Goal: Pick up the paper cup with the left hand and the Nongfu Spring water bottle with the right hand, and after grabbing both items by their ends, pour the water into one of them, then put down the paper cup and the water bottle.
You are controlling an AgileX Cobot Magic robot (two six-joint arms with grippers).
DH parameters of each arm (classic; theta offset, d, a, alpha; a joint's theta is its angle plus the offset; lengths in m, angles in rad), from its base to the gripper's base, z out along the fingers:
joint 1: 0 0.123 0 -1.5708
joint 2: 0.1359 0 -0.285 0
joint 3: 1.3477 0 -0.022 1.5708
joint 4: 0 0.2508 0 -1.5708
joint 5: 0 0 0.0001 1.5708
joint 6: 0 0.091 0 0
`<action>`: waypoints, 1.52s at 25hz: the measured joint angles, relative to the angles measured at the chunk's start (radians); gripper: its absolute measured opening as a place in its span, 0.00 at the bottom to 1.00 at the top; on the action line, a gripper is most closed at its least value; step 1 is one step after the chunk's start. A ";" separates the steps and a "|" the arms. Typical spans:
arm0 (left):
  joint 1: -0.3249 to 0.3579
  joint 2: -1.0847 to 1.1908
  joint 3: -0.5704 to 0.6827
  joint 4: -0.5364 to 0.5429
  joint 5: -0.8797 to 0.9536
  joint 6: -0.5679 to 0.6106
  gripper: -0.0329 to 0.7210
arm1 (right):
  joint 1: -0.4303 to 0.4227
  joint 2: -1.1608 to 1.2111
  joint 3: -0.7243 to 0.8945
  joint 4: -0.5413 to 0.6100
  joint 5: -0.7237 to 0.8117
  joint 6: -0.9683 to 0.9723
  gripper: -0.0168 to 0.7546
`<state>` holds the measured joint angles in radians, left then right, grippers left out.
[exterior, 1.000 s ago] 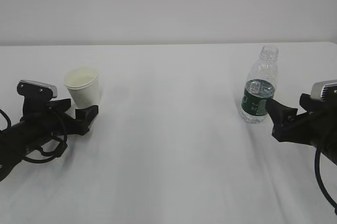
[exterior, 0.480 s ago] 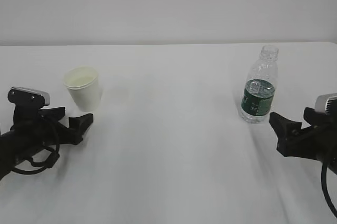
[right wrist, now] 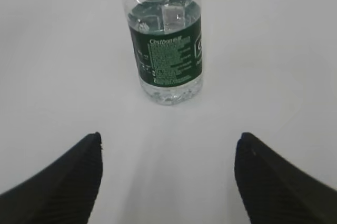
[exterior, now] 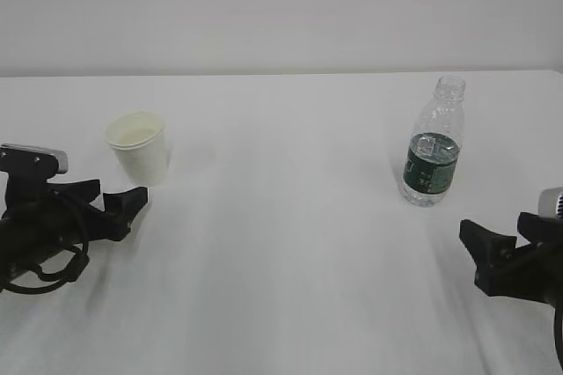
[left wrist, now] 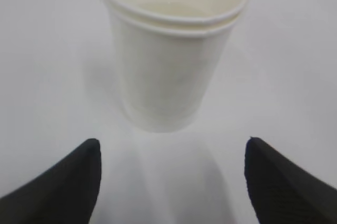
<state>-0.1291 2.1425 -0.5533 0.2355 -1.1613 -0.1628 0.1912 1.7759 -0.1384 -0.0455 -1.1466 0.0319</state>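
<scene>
The white paper cup stands upright on the table at the left; in the left wrist view the paper cup is straight ahead of the jaws, apart from them. My left gripper is open and holds nothing, just short of the cup. The capless C'estbon water bottle stands upright at the right, with water reaching to its green label's top. My right gripper is open and empty, well short of the bottle.
The white table runs to a pale wall at the back. Its far right corner lies well to the right of the bottle. Bare tabletop lies between the cup and the bottle.
Both arms have drawn back toward the near edge. The left fingers, earlier close to the cup, are now a little farther from it. The right gripper has left the bottle's side.
</scene>
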 joint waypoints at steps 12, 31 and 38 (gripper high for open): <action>0.000 -0.020 0.028 0.128 0.001 -0.160 0.81 | 0.000 0.000 0.050 -0.009 0.000 0.007 0.78; 0.000 -0.334 0.166 0.064 0.008 -0.183 0.80 | 0.000 -0.003 0.061 -0.051 -0.001 0.069 0.78; 0.000 -0.465 0.167 0.011 0.058 -0.186 0.79 | 0.000 -0.003 0.038 -0.045 -0.002 0.075 0.78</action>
<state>-0.1291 1.6774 -0.3859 0.2468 -1.1030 -0.3485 0.1912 1.7725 -0.1003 -0.0908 -1.1488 0.1071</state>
